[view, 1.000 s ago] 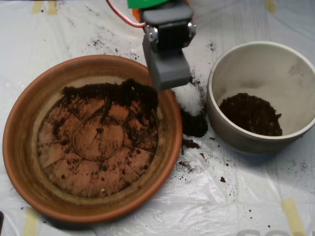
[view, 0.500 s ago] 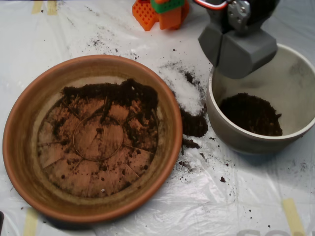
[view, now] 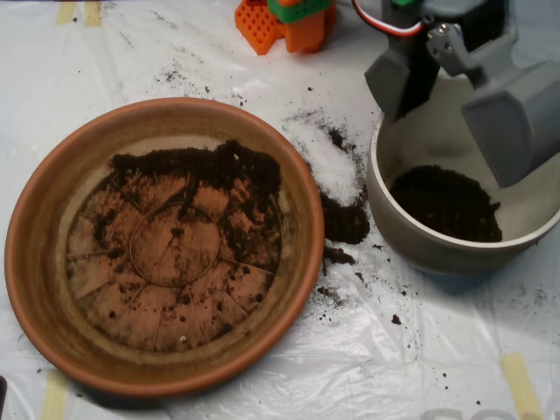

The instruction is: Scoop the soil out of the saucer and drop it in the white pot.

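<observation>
The terracotta saucer fills the left half of the overhead view. A band of dark soil lies along the far part of its floor, with thin smears over the rest. The white pot stands at the right and holds a mound of soil. My grey scoop hangs over the pot's far rim, open, its two shells spread wide apart, one at the left and one at the right. I see no soil between the shells.
Spilled soil and a white powder patch lie on the plastic sheet between saucer and pot. Orange and green arm parts sit at the top edge. Loose crumbs are scattered around the pot's near side.
The scoop swung right from the saucer's far rim to above the pot, then its shells spread apart. The soil mound in the pot looks the same.
</observation>
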Controlling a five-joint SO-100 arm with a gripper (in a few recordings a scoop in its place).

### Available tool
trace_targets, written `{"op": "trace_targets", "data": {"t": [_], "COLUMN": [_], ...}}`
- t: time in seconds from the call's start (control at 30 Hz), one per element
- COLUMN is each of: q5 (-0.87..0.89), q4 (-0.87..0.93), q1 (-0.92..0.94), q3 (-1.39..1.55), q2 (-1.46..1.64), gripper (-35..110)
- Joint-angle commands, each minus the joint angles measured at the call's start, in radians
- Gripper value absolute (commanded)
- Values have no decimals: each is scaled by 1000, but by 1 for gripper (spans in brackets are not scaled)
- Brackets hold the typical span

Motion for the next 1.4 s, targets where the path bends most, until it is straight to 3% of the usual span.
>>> {"op": "trace_targets", "data": {"t": [0.0,0.2,0.37,0.73,1.37], "q5": [11,100,170,114,-51], "q4": [-37,-31,-20,-339,-508], "q1": [21,175,413,790,848], "q3": [67,112,187,643,802], "q2": [196,295,235,69,-132], "gripper": [45,51,53,54,56]}}
